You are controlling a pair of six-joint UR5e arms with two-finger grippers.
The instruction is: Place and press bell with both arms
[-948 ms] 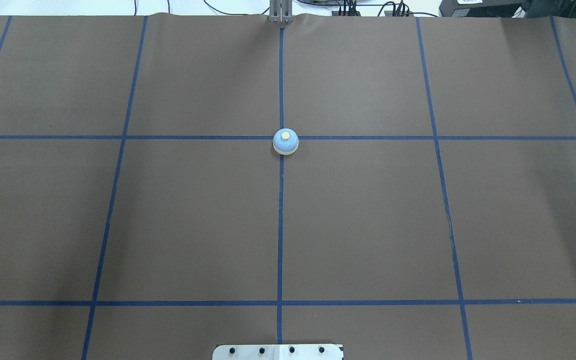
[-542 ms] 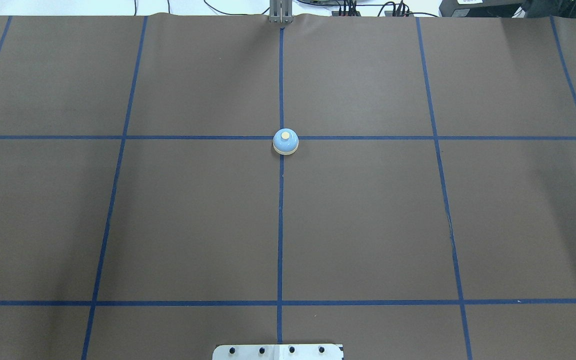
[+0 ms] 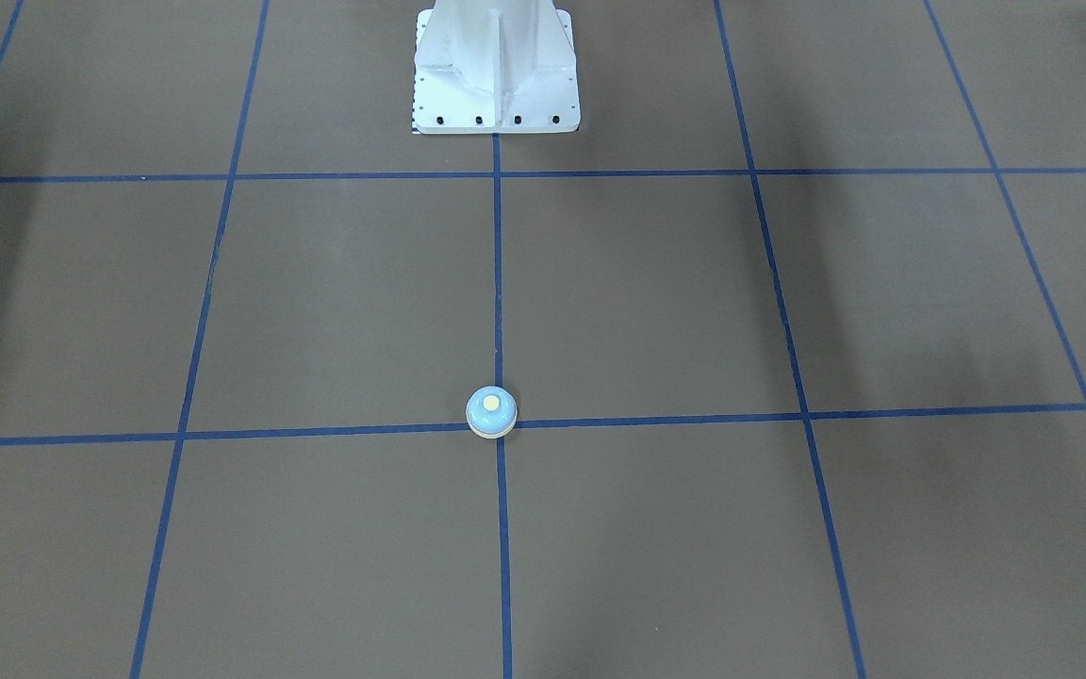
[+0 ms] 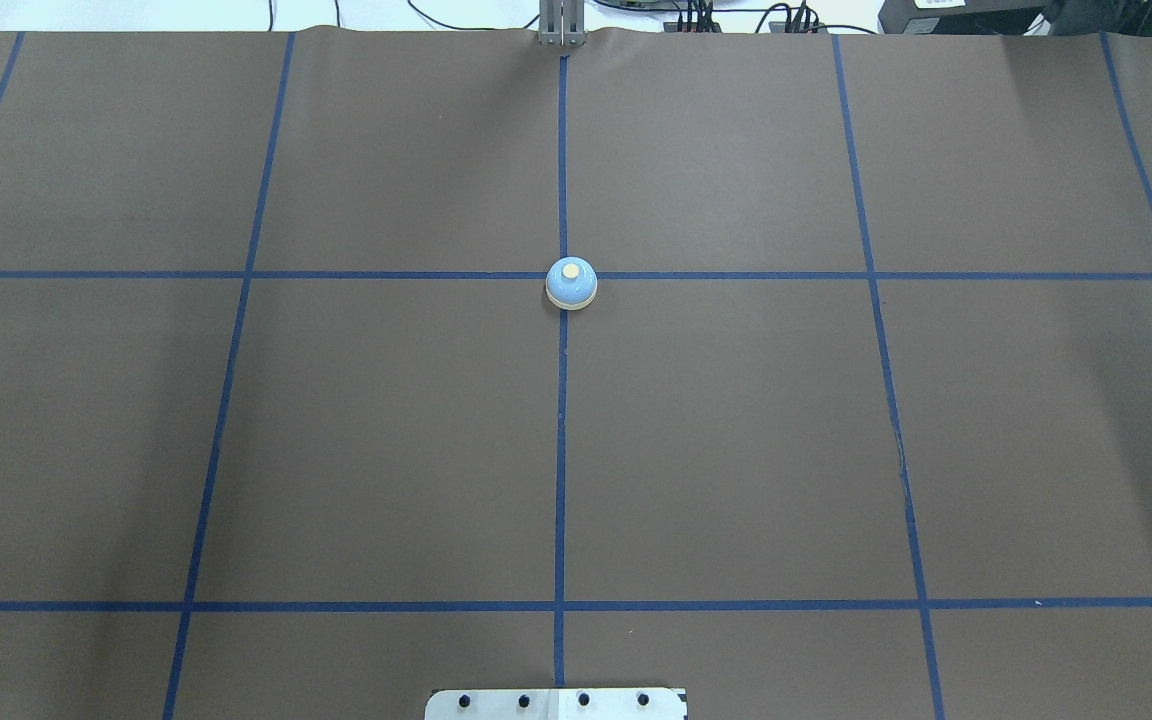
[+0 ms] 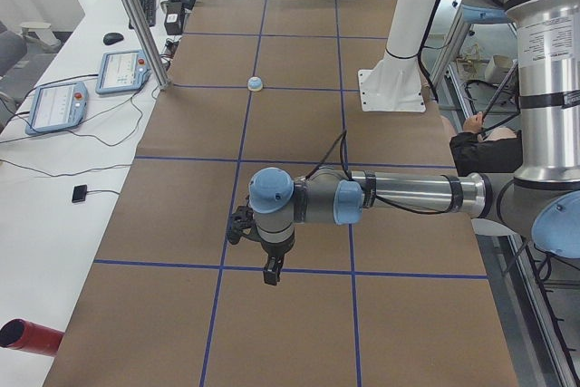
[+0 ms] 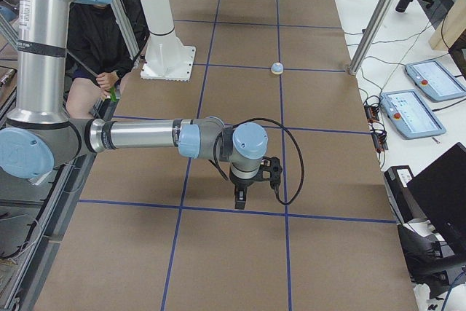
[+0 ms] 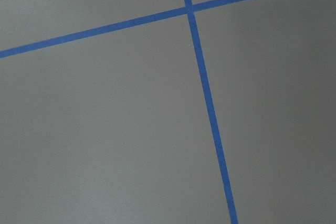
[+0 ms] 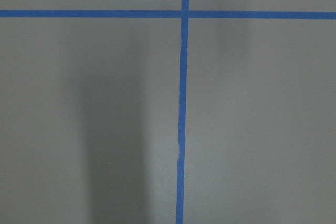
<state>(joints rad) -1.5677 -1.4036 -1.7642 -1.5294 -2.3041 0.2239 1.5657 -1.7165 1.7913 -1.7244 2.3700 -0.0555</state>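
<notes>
The light-blue bell with its cream button stands upright on the crossing of two blue tape lines in the middle of the brown table; it also shows in the front-facing view and, small and far, in the left side view and the right side view. Nothing touches it. My left gripper points down over the table at its left end, far from the bell. My right gripper points down at the right end, also far. I cannot tell whether either is open or shut. Both wrist views show only table and tape.
The white pedestal base stands at the robot's edge of the table. A seated person is beside it. Teach pendants and cables lie on the white bench beyond the table's far edge, with metal frame posts there.
</notes>
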